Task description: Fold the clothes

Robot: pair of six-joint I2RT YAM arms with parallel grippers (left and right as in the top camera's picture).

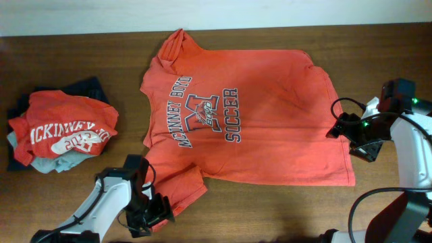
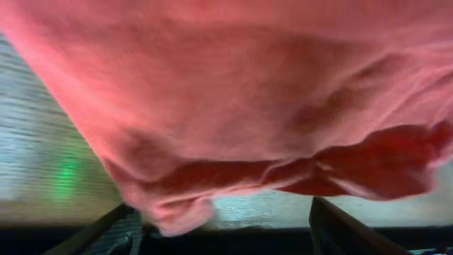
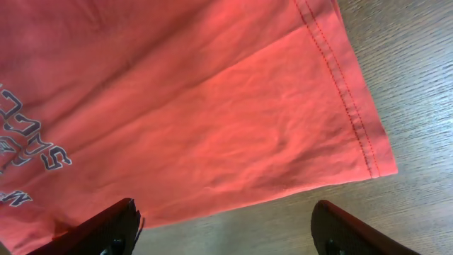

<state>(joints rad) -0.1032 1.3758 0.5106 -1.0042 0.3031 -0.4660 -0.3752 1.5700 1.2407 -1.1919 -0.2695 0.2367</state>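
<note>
The orange-red T-shirt [image 1: 250,118] lies spread flat on the wooden table, chest lettering up, with its hem to the right and its sleeves at the top left and bottom left. My left gripper [image 1: 158,210] is at the tip of the lower sleeve. In the left wrist view its fingers [image 2: 223,212] are wide apart, and blurred shirt cloth [image 2: 233,92] fills the frame just ahead. My right gripper [image 1: 339,128] sits at the shirt's right hem edge. In the right wrist view it is open [image 3: 223,209] over the shirt's edge, with the hem corner [image 3: 368,152] to the right.
A pile of folded garments stands at the left, topped by a red shirt with white "MCKINNEY" print [image 1: 64,128], with navy [image 1: 91,86] and pale blue [image 1: 47,164] pieces under it. The table's far edge [image 1: 270,27] runs along the top.
</note>
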